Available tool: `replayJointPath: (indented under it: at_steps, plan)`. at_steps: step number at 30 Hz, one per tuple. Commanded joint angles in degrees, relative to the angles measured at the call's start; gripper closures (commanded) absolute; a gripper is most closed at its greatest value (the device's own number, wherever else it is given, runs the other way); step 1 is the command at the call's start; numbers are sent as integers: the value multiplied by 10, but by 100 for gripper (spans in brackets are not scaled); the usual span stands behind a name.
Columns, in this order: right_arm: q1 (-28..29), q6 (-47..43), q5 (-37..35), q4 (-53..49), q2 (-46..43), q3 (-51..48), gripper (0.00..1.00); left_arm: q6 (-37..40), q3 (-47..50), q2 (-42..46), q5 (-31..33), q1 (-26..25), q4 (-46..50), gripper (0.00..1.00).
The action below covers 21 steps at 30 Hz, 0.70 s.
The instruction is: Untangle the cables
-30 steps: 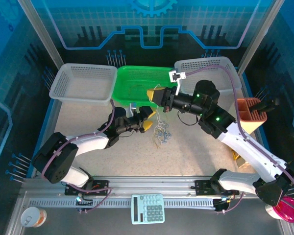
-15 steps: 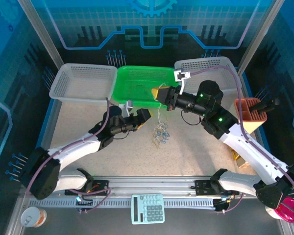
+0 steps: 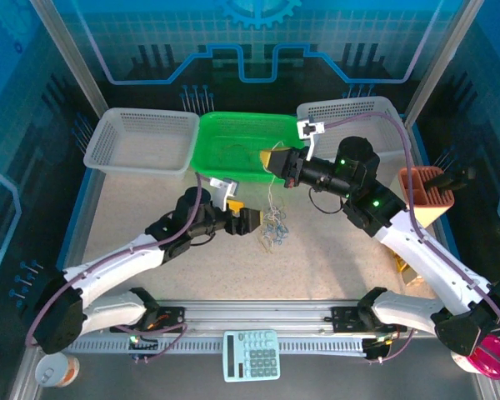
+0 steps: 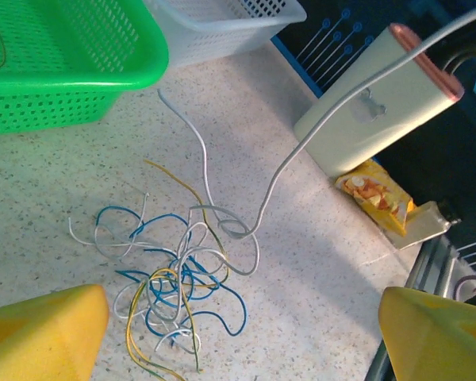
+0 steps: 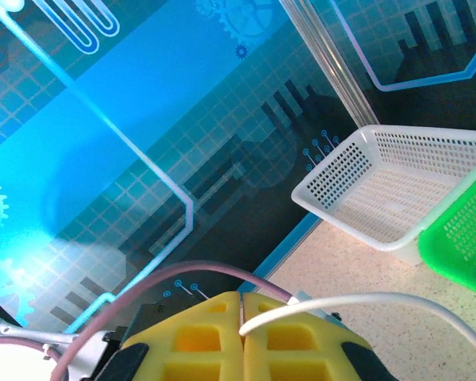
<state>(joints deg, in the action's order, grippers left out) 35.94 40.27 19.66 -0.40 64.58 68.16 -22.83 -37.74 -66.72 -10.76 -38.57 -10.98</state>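
- Shows the left claw (image 3: 252,220) spread wide, just left of the cables (image 3: 272,227) heaped mid-table (image 3: 125,208), in front of the green basket (image 3: 233,117); could scoop several loops at once on closing and tighten the knot.
- Shows the right claw (image 3: 271,157) pinched shut on a white cable (image 5: 365,298) strung up from the heap; could drag the whole heap along or lose the strand under a harder pull.
- Against half a second earlier: finds the left claw closer to the heap, the right claw almost unmoved.
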Motion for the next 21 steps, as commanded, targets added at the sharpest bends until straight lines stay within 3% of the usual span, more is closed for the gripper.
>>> replayJointPath:
  at_steps: [1,5,11,19,21]
  plan:
    - [-6,11,-4,6,-3,4,100,59,-33,-39,11,-16,-31,11]
    - [-7,19,0,11,-3,2,100,70,-75,-96,17,-36,-42,11]
    - [-6,27,11,14,-2,17,100,70,-111,-169,105,-58,-62,17]
    - [-11,34,33,8,12,95,100,48,-97,-230,132,-59,-90,48]
    - [-14,39,39,10,17,115,100,42,-87,-233,132,-59,-96,51]
